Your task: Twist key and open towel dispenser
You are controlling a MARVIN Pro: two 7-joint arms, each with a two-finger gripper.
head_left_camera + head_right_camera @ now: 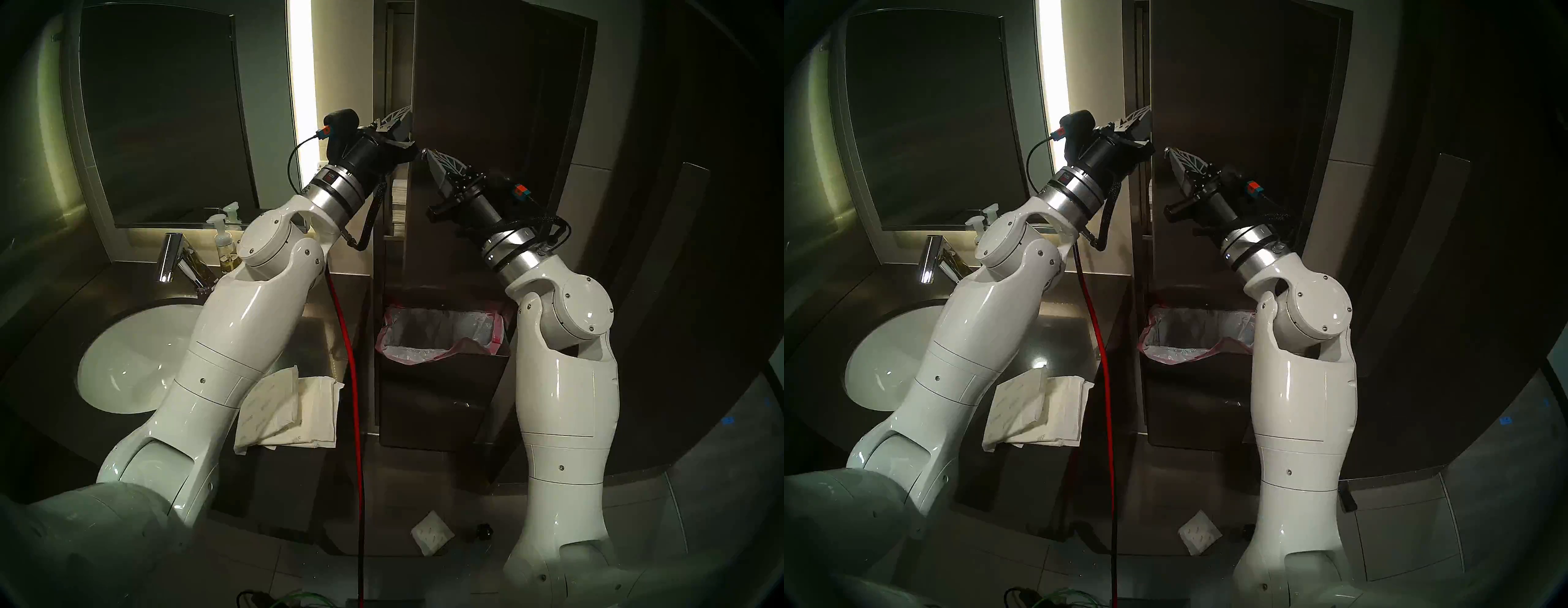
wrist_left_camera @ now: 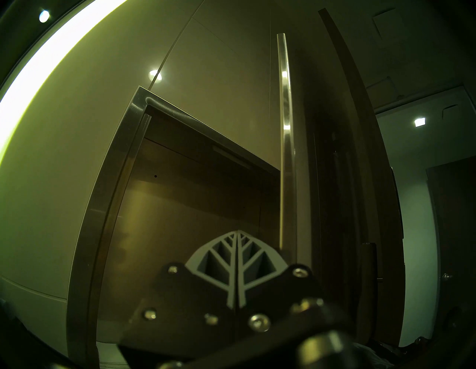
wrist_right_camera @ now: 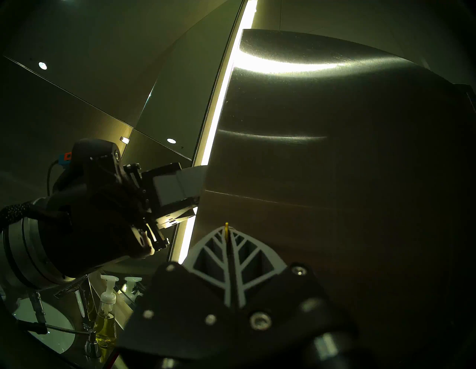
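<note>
The towel dispenser (image 1: 392, 63) is a tall steel wall cabinet, and its door (image 1: 488, 127) stands swung out toward me. In the left wrist view the cabinet's inside (image 2: 193, 206) and the door's free edge (image 2: 286, 154) both show. My left gripper (image 1: 403, 115) is shut on nothing, and its tips (image 2: 236, 233) reach behind that edge. My right gripper (image 3: 226, 232) is at the door's outer face (image 3: 334, 154), shut on the key (image 3: 226, 228). Only a thin yellow sliver of the key shows between the fingertips. The lock is hidden.
A waste bin with a pink-edged bag (image 1: 441, 335) stands below the dispenser. To the left are a sink (image 1: 135, 361), a faucet (image 1: 169, 259), a soap bottle (image 1: 222, 246) and paper towel packs (image 1: 288, 407). A red hose (image 1: 348, 361) hangs between the arms. A mirror (image 1: 161, 106) is on the wall.
</note>
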